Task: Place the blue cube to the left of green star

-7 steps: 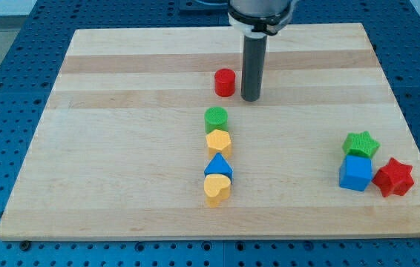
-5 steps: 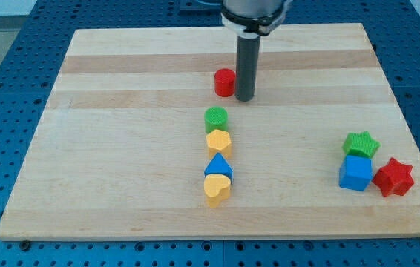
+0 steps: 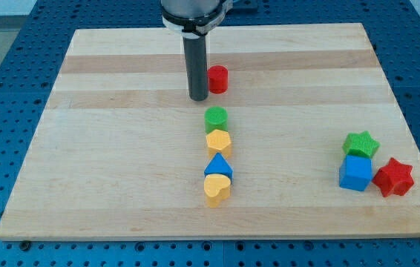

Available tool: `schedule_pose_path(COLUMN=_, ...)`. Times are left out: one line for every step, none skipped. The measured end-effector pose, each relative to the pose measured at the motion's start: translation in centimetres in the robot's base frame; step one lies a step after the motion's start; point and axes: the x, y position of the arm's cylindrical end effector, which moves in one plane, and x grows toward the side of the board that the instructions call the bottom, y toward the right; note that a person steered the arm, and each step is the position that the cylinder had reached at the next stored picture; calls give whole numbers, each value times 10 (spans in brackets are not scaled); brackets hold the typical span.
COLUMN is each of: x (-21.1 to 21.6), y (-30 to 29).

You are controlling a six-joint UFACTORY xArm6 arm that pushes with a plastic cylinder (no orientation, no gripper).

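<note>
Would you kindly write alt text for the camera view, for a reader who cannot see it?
My tip rests on a wooden board just left of a red cylinder, far from the blue cube, which sits directly below the green star near the view's right, a red star beside it. Four more blocks line up at centre.

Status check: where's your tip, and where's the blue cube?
My tip just left of red cylinder, far from target. Blue cube below green star, touching it. Red star at cube's right.
</note>
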Motion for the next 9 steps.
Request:
schedule_pose_path(x=12, y=43)
schedule_pose_path(x=27, y=99)
schedule_pose_path(x=38, y=146)
schedule_pose_path(x=48, y=164)
schedule_pose_path(x=67, y=195)
schedule_pose_path(x=100, y=233)
schedule_pose_path(x=125, y=264)
schedule_pose_path(x=114, y=274)
schedule_pose_path(x=103, y=298)
